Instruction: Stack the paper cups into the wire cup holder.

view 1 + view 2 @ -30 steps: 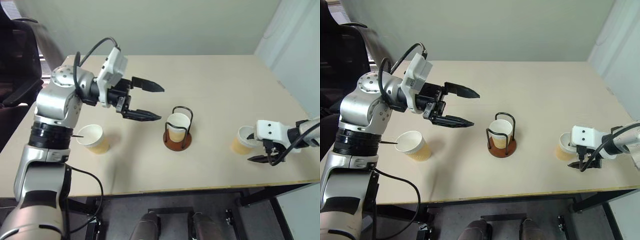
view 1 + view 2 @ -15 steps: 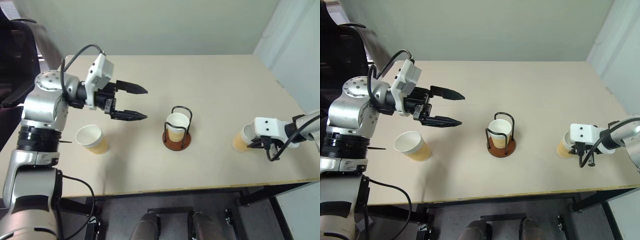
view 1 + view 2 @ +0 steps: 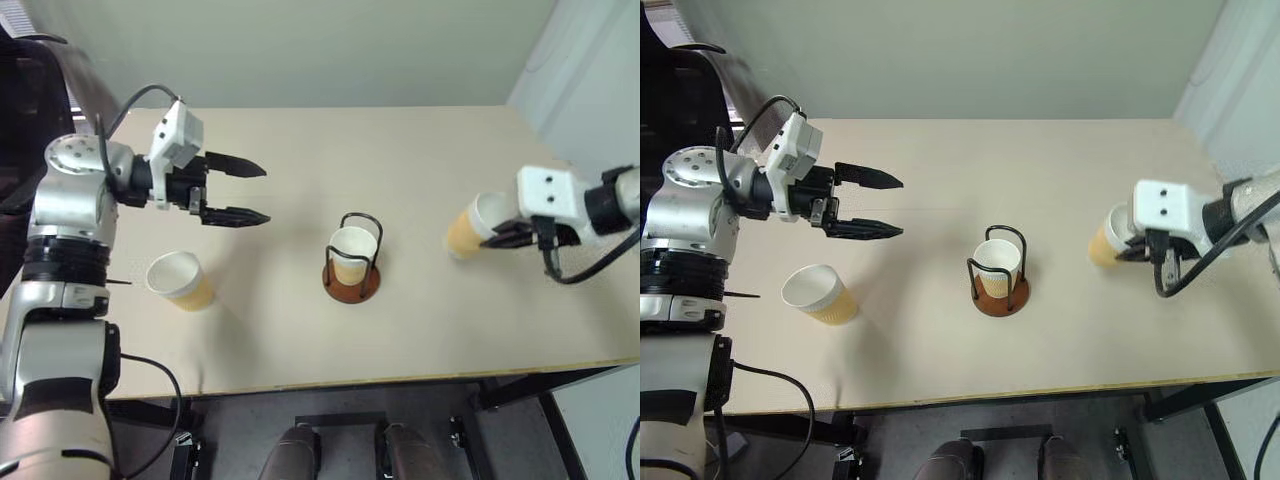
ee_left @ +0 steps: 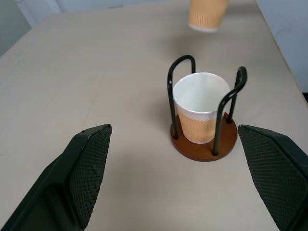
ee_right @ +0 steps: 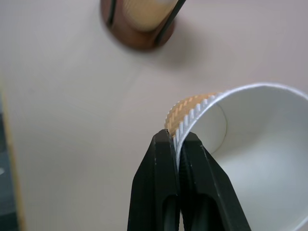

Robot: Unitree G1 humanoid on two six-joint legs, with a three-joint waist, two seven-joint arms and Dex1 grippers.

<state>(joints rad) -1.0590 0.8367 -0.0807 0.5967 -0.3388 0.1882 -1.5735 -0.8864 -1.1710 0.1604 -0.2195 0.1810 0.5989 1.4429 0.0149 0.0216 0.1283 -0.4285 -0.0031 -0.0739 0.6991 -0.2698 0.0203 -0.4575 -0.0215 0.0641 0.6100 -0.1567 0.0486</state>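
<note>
The wire cup holder point(image 3: 351, 281) stands mid-table on its reddish-brown disc, with one paper cup point(image 3: 351, 251) upright inside its black loops. A second paper cup point(image 3: 466, 229) hangs tilted above the table at the right, and my right gripper point(image 5: 178, 142) is shut on its rim wall. A third paper cup point(image 3: 178, 280) rests on the table at the left. Above and behind that cup, my left gripper point(image 3: 250, 192) is open, empty and pointing toward the holder point(image 4: 204, 144).
The light wooden table point(image 3: 400, 150) has bare room behind and in front of the holder. A dark chair point(image 3: 30, 110) stands at the far left, and the table's right edge point(image 3: 590, 210) runs close to my right arm.
My right gripper shut on the right cup's rim and lifted it off the table, moving up and slightly inward. My open left gripper drew back to the left, away from the holder.
</note>
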